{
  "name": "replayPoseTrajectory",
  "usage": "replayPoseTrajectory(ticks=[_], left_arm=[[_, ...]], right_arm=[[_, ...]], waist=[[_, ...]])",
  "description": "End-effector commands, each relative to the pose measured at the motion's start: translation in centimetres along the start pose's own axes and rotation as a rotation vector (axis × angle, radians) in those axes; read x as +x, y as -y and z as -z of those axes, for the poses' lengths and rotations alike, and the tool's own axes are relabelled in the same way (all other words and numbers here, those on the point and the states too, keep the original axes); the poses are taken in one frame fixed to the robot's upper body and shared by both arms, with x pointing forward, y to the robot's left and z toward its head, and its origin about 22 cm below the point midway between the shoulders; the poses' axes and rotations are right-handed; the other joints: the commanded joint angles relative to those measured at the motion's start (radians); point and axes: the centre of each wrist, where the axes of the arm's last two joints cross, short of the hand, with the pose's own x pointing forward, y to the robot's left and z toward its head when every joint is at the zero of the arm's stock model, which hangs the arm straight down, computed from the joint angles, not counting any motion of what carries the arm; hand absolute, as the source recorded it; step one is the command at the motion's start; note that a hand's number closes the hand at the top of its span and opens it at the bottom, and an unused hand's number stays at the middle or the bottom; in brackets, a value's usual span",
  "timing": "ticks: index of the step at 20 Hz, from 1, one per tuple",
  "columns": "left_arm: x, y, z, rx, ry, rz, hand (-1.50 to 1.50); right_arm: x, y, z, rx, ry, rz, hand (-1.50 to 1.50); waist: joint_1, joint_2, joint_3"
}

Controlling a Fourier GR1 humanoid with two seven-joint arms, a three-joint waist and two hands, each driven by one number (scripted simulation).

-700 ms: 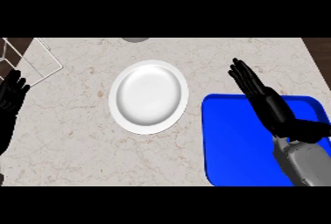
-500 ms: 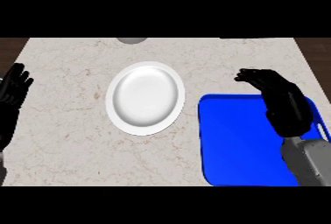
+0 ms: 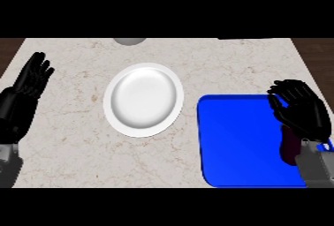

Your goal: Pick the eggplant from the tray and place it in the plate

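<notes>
A white oval plate (image 3: 143, 99) lies on the marble counter, left of centre. To its right, a blue tray (image 3: 244, 145) reaches to the lower right edge. The eggplant (image 3: 287, 148) shows as a dark purple sliver at the tray's right side, mostly hidden under my right hand (image 3: 301, 114). That hand hovers over the tray's far right part, palm down, with relaxed, slightly bent fingers that hold nothing. My left hand (image 3: 27, 90) rests open at the left edge, fingers up, well away from the plate.
A grey round object (image 3: 130, 40) sits at the counter's far edge, above the plate. A dark strip (image 3: 244, 38) lies at the far right edge. Bare marble (image 3: 72, 145) spreads between the plate and my left arm.
My right hand has drawn back to the right over the tray's right side, and its fingers have bent from straight. The wire rack at the left has left the view.
</notes>
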Motion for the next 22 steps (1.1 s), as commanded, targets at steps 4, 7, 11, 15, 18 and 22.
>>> replayPoseTrajectory(ticks=[4, 7, 11, 15, 18, 22], left_arm=[[0.3, 1.6, 0.8, -0.034, -0.002, -0.007, 0.0], [-0.3, 3.5, 0.2, -0.046, 0.015, -0.018, 0.0], [-0.8, 1.8, 1.0, -0.04, -0.009, -0.021, 0.0], [-0.1, 0.7, 0.8, -0.038, -0.008, -0.007, 0.0], [0.5, 1.4, 1.7, -0.041, -0.005, -0.026, 0.0], [0.4, 2.8, 2.2, -0.054, 0.0, -0.038, 0.0]], right_arm=[[-2.2, 2.7, -3.7, -0.306, 0.1, 0.318, -1.5], [-0.4, 6.7, -4.0, -0.358, 0.156, 0.231, -1.5], [4.1, 11.5, -6.2, -0.303, 0.092, 0.056, -1.5], [8.0, 15.6, -6.9, -0.215, -0.151, -0.159, -1.5], [10.6, 17.3, -6.4, -0.128, -0.31, -0.32, -1.5], [11.9, 17.8, -6.5, 0.091, -0.472, -0.421, -1.5]], waist=[[0.009, -0.007, 0.0], [0.025, -0.006, -0.001], [0.017, -0.006, -0.002], [0.022, -0.006, -0.002], [0.027, -0.002, -0.002], [0.019, -0.003, -0.001]])
